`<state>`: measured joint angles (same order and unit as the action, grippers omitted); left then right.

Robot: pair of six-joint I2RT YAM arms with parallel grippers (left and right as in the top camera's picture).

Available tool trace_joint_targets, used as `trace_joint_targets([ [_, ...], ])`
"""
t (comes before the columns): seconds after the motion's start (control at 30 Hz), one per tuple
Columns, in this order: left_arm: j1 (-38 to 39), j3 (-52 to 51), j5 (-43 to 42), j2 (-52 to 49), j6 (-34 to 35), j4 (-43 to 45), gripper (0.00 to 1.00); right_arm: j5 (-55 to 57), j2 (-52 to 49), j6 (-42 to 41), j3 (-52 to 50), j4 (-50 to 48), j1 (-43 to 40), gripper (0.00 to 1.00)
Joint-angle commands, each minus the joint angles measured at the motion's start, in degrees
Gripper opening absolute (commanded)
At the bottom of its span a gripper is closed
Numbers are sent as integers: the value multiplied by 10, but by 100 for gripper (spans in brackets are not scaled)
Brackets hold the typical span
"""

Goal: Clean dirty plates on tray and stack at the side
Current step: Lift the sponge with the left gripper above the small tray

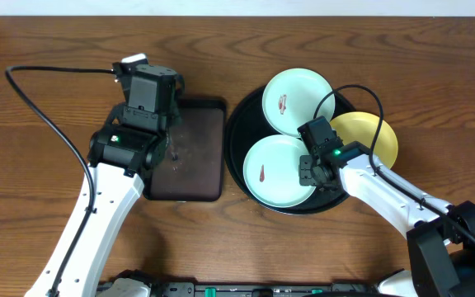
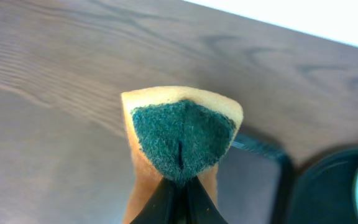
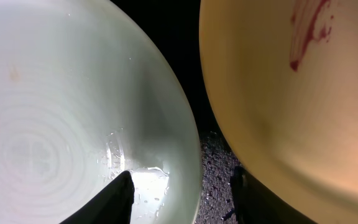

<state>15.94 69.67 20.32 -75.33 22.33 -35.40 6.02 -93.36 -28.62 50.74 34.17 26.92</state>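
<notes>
Shows a large, round, glossy black tray (image 1: pixel 242 132) with a raised rim on a brown wood-grain table (image 1: pixel 56 66). Carries all three dirty plates side by side, each small, round, shallow and smooth-glazed:
- a pale mint plate (image 1: pixel 303 87) at the far side, marked with a reddish smear (image 1: pixel 282 103);
- a second mint plate (image 1: pixel 275 186) at the near side, similarly streaked;
- a pale yellow plate (image 1: pixel 373 136) at the right, reaching past the tray's rim in the overhead view.

Right gripper (image 1: pixel 312 175) low between the second mint plate and the yellow plate, jaws parted and gripping nothing. One dark finger (image 3: pixel 120 196) over the mint plate's inner slope, the other beside the yellow plate's edge. Between them, the mint rim and a strip of speckled black tray. In the right wrist view, faint concentric rings and wet glints on the mint glaze, and a red smear on the yellow.

Left gripper (image 2: pixel 179 190) above a rectangular dark-brown tray (image 1: pixel 200 165) with rounded corners, just left of the black tray. Fingers pinched shut on a sponge (image 2: pixel 179 134) of porous yellow foam with a coarse dark-green scouring face, bowed into a rounded wedge with a short central crease.
</notes>
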Motion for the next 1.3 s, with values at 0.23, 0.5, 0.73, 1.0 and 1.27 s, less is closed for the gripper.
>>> trace_joint_targets([
  [0.23, -11, -3, 3, -6, 10, 7, 8, 6, 0, 6, -5, -2, 5, 49],
  [0.5, -19, -3, -34, -9, 45, -16, 7, 6, 0, 6, -5, -2, 5, 49],
  [0.73, -11, -3, -66, -16, 23, -17, 7, 6, 0, 6, -5, -1, 5, 49],
  [1.0, -11, -3, -66, -18, 3, -14, 7, 6, 0, 6, -5, -1, 5, 49],
  [1.27, -11, -3, -69, -18, -18, -16, 8, 6, 0, 6, -5, -2, 5, 49],
])
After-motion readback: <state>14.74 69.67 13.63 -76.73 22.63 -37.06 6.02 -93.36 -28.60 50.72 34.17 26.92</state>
